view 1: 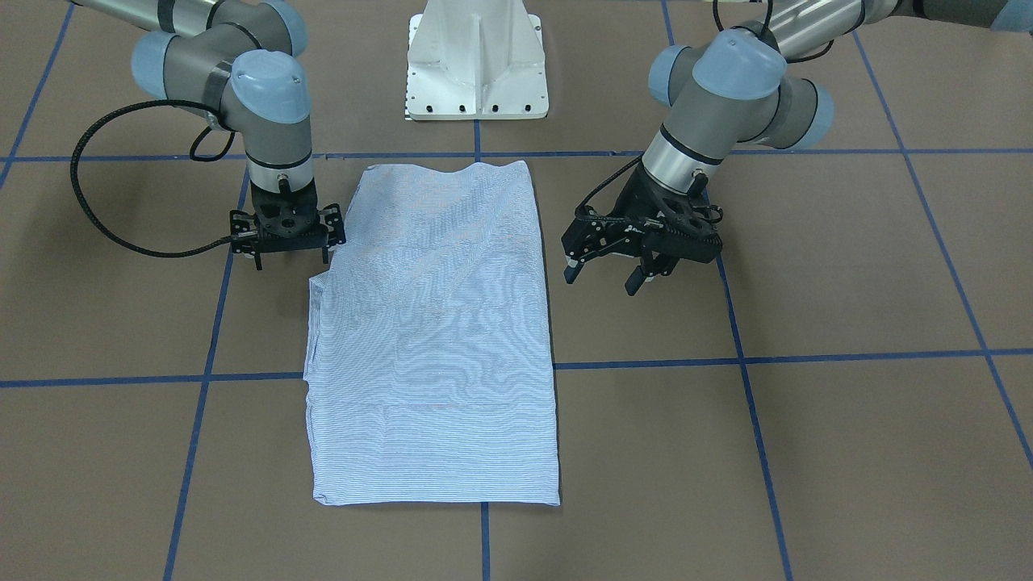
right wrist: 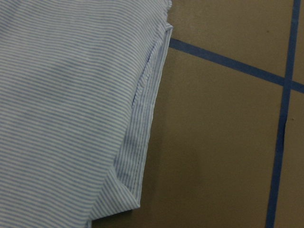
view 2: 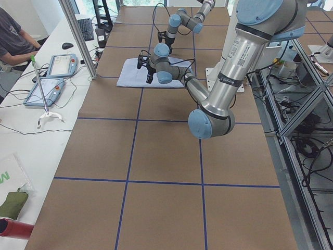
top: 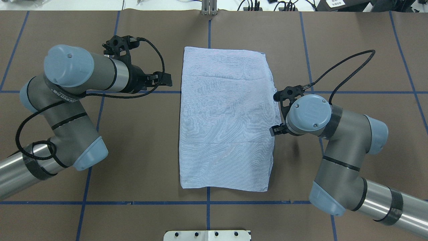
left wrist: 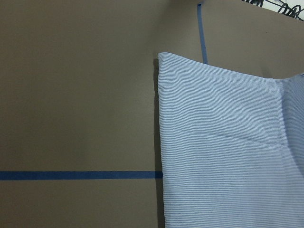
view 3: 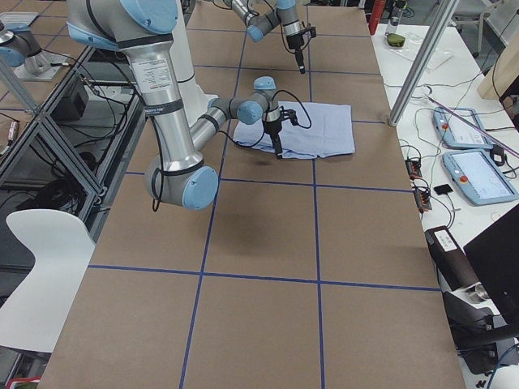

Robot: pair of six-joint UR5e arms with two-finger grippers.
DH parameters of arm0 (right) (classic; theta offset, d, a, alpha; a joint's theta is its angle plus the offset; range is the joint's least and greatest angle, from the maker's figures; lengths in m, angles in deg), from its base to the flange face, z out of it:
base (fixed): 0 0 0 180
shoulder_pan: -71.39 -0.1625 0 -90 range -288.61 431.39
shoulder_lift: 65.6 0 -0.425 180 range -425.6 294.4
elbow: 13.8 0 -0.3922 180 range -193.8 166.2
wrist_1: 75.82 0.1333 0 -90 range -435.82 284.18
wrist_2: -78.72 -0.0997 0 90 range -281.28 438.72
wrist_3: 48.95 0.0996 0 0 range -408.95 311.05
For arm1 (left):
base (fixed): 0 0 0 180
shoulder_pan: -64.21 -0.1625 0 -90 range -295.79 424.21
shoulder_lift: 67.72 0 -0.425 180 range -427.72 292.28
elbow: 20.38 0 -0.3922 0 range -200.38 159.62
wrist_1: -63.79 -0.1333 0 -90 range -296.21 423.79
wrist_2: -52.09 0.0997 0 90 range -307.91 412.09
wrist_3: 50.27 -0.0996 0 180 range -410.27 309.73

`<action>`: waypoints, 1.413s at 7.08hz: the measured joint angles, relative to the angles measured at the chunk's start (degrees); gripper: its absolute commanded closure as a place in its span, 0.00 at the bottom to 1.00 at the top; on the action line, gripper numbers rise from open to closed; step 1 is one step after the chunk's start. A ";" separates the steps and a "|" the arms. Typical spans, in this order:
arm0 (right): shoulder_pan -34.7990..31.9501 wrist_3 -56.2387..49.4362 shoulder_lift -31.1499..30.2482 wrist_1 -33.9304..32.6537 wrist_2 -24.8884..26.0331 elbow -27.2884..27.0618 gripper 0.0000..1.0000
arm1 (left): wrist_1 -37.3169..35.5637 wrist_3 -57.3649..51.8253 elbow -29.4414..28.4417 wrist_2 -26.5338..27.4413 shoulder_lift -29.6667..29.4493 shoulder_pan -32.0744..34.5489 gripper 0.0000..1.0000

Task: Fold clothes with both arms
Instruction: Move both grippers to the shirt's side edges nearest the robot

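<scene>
Brown table (top: 140,140), blue tape grid (top: 133,203), teach pendants (view 3: 484,177), white chair (view 3: 40,267).

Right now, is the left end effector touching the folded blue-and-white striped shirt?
Apart. The overhead exterior view shows bare brown table between the left end effector and the striped shirt.

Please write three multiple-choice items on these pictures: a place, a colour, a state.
1. Where lies the folded blue-and-white striped cloth shirt? A) flat on the brown paper-covered table B) over an arm C) on the floor
2. What colour are the thin tape lines on the table? A) red B) blue C) yellow
3. The left arm's black two-finger gripper is: A) shut on the shirt B) open, empty C) hidden
Key: A, it lies flat mid-table; B, the grid is blue; B, its jaws stand apart beside the shirt.
</scene>
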State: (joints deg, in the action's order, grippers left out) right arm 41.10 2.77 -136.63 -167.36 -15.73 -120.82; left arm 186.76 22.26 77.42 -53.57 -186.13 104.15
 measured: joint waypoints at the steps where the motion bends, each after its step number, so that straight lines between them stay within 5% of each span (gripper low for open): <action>1: -0.42 -0.39 -0.44 -0.01 -0.46 -1.23 0.00 | -0.03 0.04 0.07 0.06 -0.40 -0.02 0.00; 5: -3.13 0.37 0.17 0.14 -7.53 -5.97 0.00 | -0.16 1.98 0.42 0.15 -0.58 -2.02 0.00; 10: -3.21 9.30 0.32 1.10 -14.47 -13.02 0.00 | -0.37 18.19 2.37 5.31 0.82 -15.51 0.01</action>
State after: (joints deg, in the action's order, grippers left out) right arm 37.89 12.07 -136.31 -166.25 -30.21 -133.84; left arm 186.39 40.45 79.79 -48.25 -185.30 88.65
